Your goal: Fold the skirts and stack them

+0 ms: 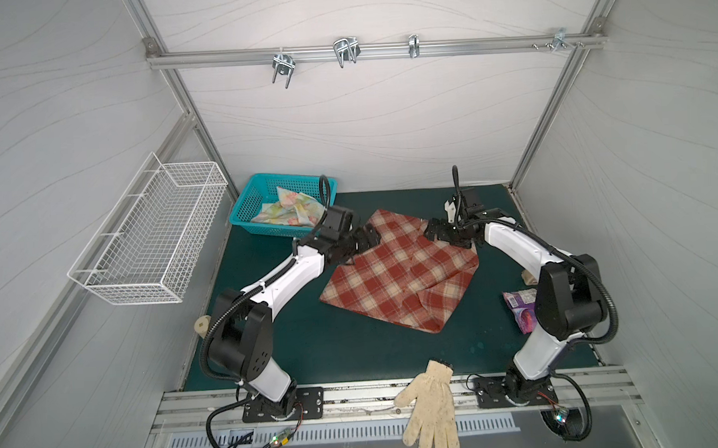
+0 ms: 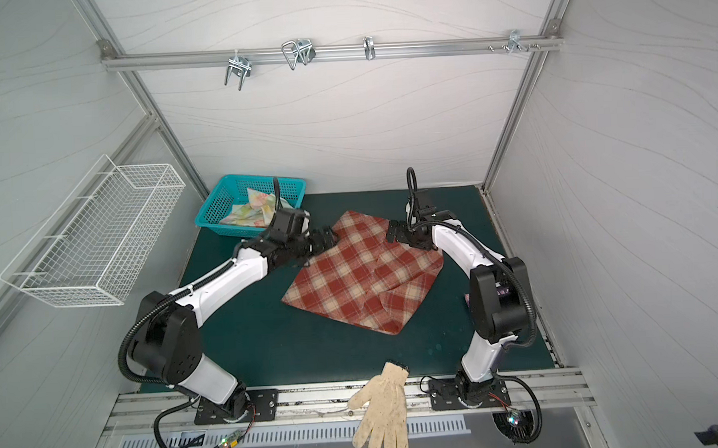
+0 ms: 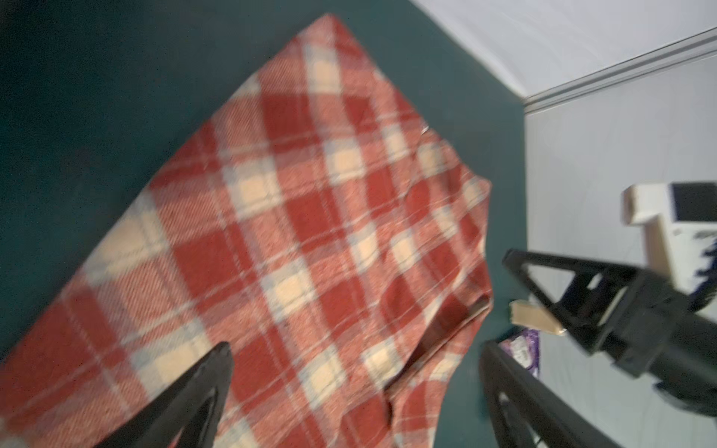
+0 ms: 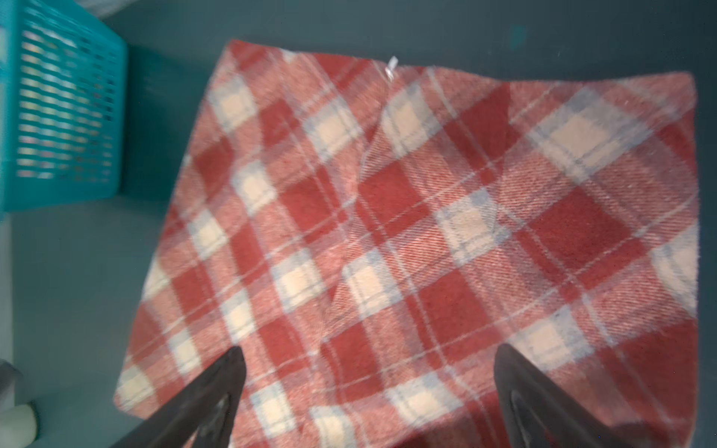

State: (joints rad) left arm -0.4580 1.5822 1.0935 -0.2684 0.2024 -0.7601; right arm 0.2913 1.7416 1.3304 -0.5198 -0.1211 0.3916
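Note:
The rust-red and cream plaid skirt lies spread on the green mat, with a fold creased along its right part. My left gripper hovers open over its far left edge, and in the left wrist view mostly plaid shows between the fingers. At the skirt's far right corner my right gripper is open, with nothing held. The pastel floral skirt lies crumpled in the teal basket.
A cream knitted glove hangs over the front rail. A purple packet lies on the mat by the right arm's base. A white wire basket is mounted on the left wall. Metal hooks hang from the back rail.

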